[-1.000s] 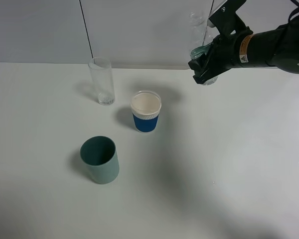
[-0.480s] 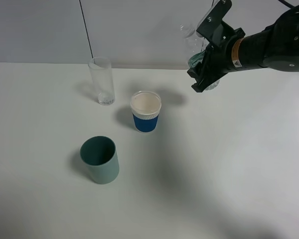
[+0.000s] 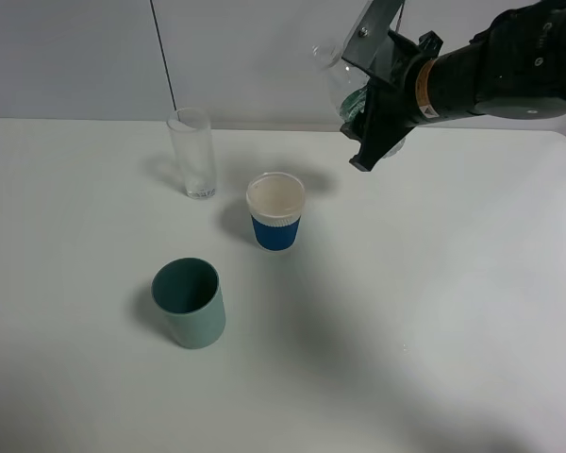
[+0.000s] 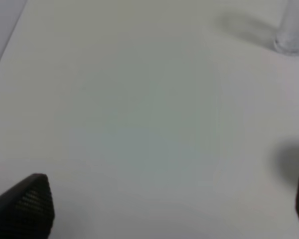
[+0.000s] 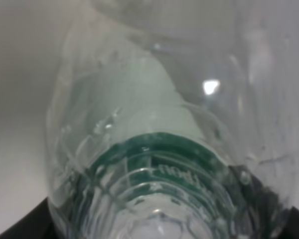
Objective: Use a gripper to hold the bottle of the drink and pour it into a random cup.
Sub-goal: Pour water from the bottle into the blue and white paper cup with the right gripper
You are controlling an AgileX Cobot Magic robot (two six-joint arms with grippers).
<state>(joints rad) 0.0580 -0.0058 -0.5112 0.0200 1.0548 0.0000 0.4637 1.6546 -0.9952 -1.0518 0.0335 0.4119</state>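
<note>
High at the back right, my right gripper (image 3: 366, 118) is shut on the bottle of the drink (image 3: 342, 83), a clear plastic bottle with a green label. The bottle is tilted, with its neck pointing up and to the left. It hangs in the air to the right of and behind the cup (image 3: 275, 210), a white paper cup with a blue band that stands upright and apart from it. The right wrist view is filled by the bottle (image 5: 154, 149). My left gripper (image 4: 164, 209) is open over bare table, with both fingertips (image 4: 27, 204) showing.
A teal-green plastic cup (image 3: 189, 302) stands at the front left. A tall clear glass (image 3: 192, 153) stands at the back left, and its base (image 4: 291, 35) shows in the left wrist view. A white wall rises behind the white table (image 3: 434, 311).
The right gripper has carried the bottle left, toward the cup, and tilted it further to the left. The cups and the glass have not moved.
</note>
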